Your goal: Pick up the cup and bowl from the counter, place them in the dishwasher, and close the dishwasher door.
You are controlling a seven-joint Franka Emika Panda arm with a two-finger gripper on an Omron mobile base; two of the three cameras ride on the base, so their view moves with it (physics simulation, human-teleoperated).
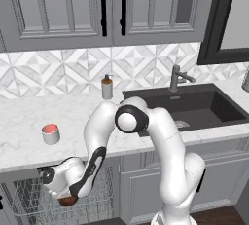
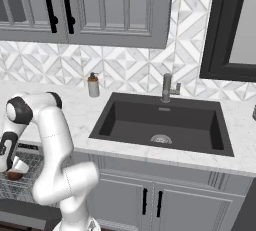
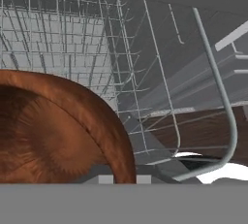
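We are holding the bowl [image 1: 68, 200] pinched at its rim in the gripper [image 1: 64, 197], jaws nearly together on the thin wall; it is hanging just under the hand over the wire rack [image 1: 29, 197] of the dishwasher [image 1: 22, 173]; in the hand view its hollow is facing the camera, rim curving right; rack wires are lying beyond it, with a rounded rail at the right; the cup [image 1: 50, 134] is standing upright on the counter [image 1: 29, 117] above the hand, well apart.
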